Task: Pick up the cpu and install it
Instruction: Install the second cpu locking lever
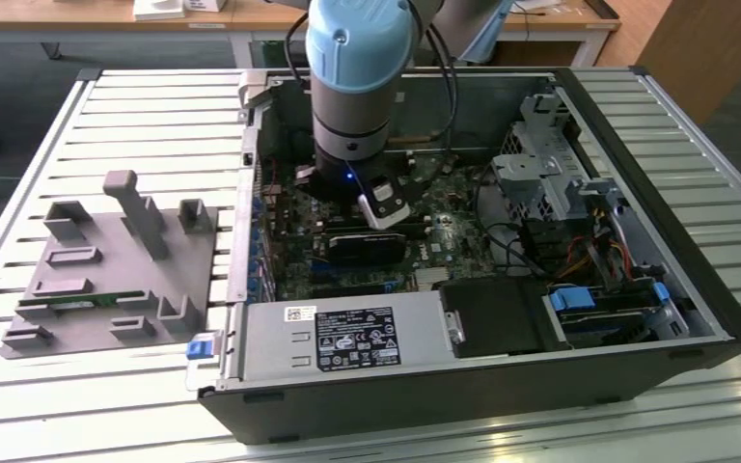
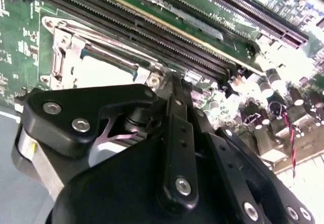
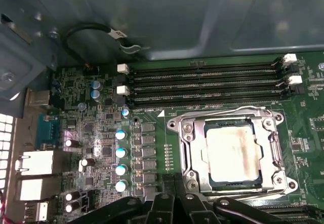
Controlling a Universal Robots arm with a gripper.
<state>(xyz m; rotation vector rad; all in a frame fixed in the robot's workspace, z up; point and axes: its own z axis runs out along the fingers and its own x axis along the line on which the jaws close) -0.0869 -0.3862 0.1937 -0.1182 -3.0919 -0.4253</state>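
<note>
The gripper (image 2: pixel 174 90) hangs low inside an open computer case (image 1: pixel 628 318), just above the motherboard (image 3: pixel 91 133). In both wrist views its black linkage bars show, and it is closed. In the exterior view the blue-and-grey arm (image 1: pixel 360 68) comes straight down into the case and covers the spot beneath it.

The cpu (image 3: pixel 234 155) lies flat in its socket (image 3: pixel 190 148) on the motherboard, framed by a silver metal bracket. It is a square chip with a pale silvery-grey top plate, smudged with darker marks. In the first wrist view the linkage sits at six o'clock of the chip, very near the socket's edge. Four long black memory slots (image 3: pixel 202 85) run beside the socket at its twelve o'clock.

The case rests on a table of pale metal slats (image 1: pixel 139 106). At nine o'clock of the case, in the exterior view, sits a grey plastic fixture (image 1: pixel 113 265) with upright posts. Wooden desks (image 1: pixel 113 17) stand behind, partly cut off.
</note>
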